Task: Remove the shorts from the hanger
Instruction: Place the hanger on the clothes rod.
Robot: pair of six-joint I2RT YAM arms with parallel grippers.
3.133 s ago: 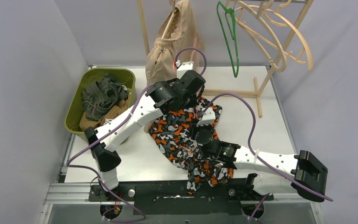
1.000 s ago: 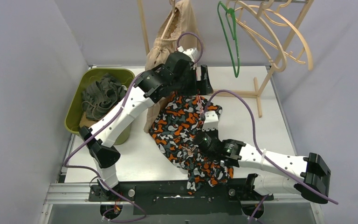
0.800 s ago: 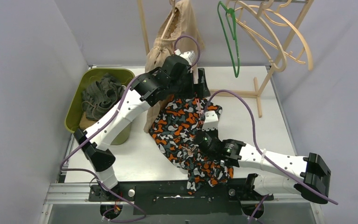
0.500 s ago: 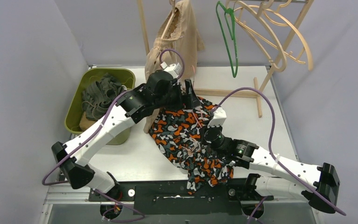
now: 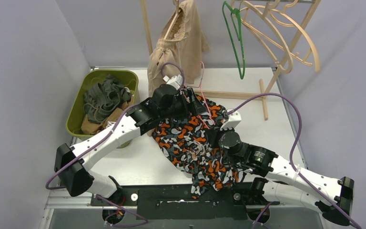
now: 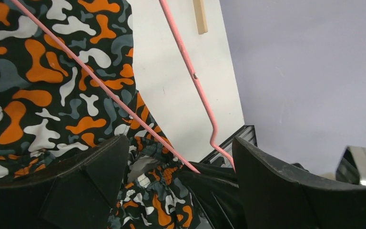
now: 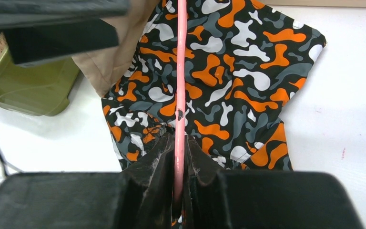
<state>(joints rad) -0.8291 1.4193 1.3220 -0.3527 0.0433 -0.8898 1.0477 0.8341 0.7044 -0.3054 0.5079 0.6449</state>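
On the counter (image 5: 267,95), at the centre of the overhead view, the camouflage shorts (image 5: 190,143) lie spread out. A beige pair (image 5: 181,43) hangs from the rack at upper centre. The pink hanger (image 7: 180,95) is held up above the camouflage cloth, its wires running to the right end effector. If the wire's bend snags the cloth, the hanger could twist out of the grip or drag the whole bundle. The right end effector (image 7: 180,157) is clamped on the hanger wire. The left end effector (image 6: 178,148) stands wide apart, straddling wire and cloth and gripping nothing.
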